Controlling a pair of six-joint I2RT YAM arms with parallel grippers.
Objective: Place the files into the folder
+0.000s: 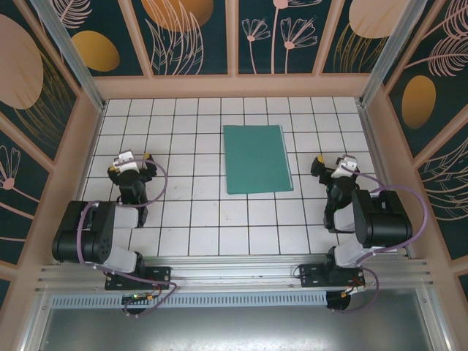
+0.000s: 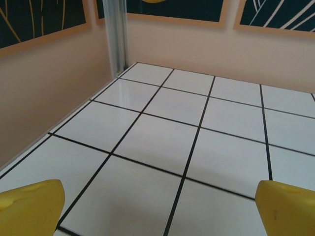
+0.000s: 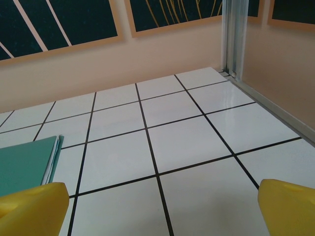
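From above, a white tiled desk (image 1: 190, 219) with black grid lines is sitting inside peach walls (image 1: 234, 85), with dark floral panels (image 1: 186, 36) rising behind them. The folder (image 1: 256, 159) is lying flat and closed at the far middle of the desk, between the two arms and well apart from both. The left hand (image 1: 131, 162) is hanging over the left tiles and the right hand (image 1: 333, 167) over the right ones.

At the left wrist, tiles are running off to a peach corner with a metal post (image 2: 115, 34). The yellow fingers (image 2: 29, 204) are standing spread wide over bare tile.

At the right wrist, glossy tiles are meeting the wall and another post (image 3: 231, 34). This hand's fingers (image 3: 290, 204) are gaping wide too, and the folder's corner (image 3: 24, 167) is lying beyond the left finger.
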